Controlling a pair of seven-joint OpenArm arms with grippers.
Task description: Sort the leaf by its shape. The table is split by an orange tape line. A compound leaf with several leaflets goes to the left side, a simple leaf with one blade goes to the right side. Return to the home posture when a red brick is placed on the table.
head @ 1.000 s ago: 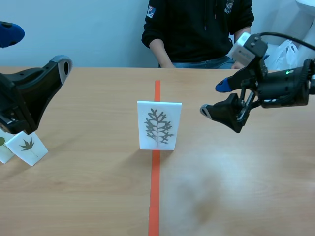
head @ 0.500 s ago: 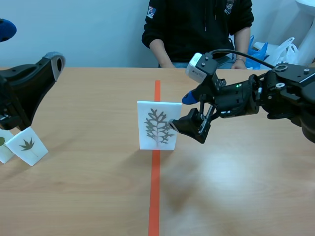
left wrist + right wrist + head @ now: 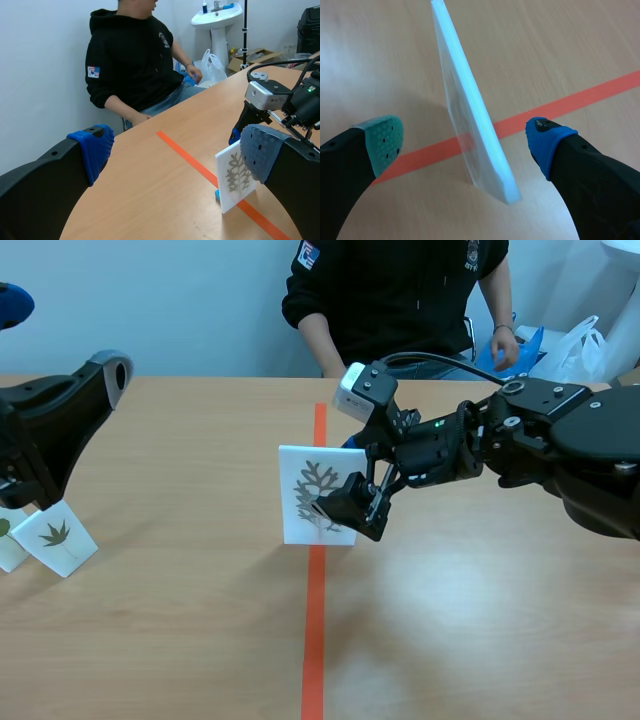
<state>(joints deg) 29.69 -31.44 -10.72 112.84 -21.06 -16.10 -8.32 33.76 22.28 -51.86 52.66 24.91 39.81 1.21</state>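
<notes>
A white card (image 3: 300,490) with a grey, many-lobed leaf print stands upright on the orange tape line (image 3: 314,630). My right gripper (image 3: 348,475) is open and straddles the card's right edge, one finger in front and one behind. In the right wrist view the card (image 3: 470,115) stands edge-on between the grey-green pad (image 3: 384,140) and the blue pad (image 3: 546,140), touching neither. My left gripper (image 3: 60,340) hangs open and raised at the far left. In its own view the left gripper (image 3: 177,155) holds nothing, and the card (image 3: 235,182) stands far ahead.
Two small leaf cards (image 3: 55,537) stand at the table's left edge under the left arm. A person (image 3: 400,300) in a black hoodie sits across the table. A white plastic bag (image 3: 585,340) lies behind at the right.
The right arm has swung left from the table's right side, and its open fingers now flank the card. The left arm has shifted slightly left.
</notes>
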